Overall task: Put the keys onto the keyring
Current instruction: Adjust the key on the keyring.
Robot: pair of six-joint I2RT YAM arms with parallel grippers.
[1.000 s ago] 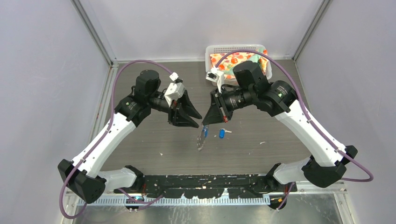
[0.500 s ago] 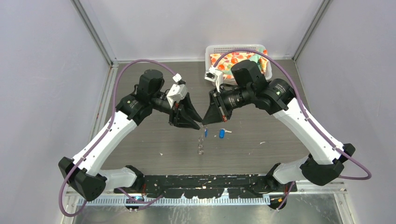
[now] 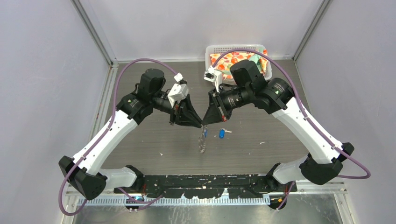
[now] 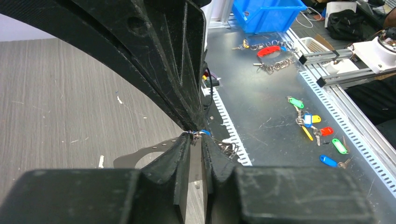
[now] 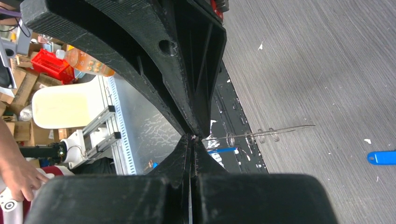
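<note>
1. Versus a second ago, the left gripper (image 3: 200,123) has barely moved. Its tips now meet the right gripper (image 3: 205,123), and its jaws have narrowed to a slit. The right arm and the loose blue key (image 3: 222,134) are unmoved
2. Left fingers (image 4: 180,154) sit nearly together with a speck of metal and blue at the tips; can't tell if it's gripped
3. Right gripper is clamped on the top of the keyring (image 3: 202,145)
4. Grey wood-grain table (image 3: 149,140) with white flecks and pale walls. A white basket (image 3: 210,49) holding floral fabric sits at the back, just right of centre
5. The keyring is a flat metal plate with small rings, dangling mid-table under the tips. The hanging blue key (image 3: 205,133) is just beside the plate; can't tell if it's threaded. The loose key lies flat to its right
</note>
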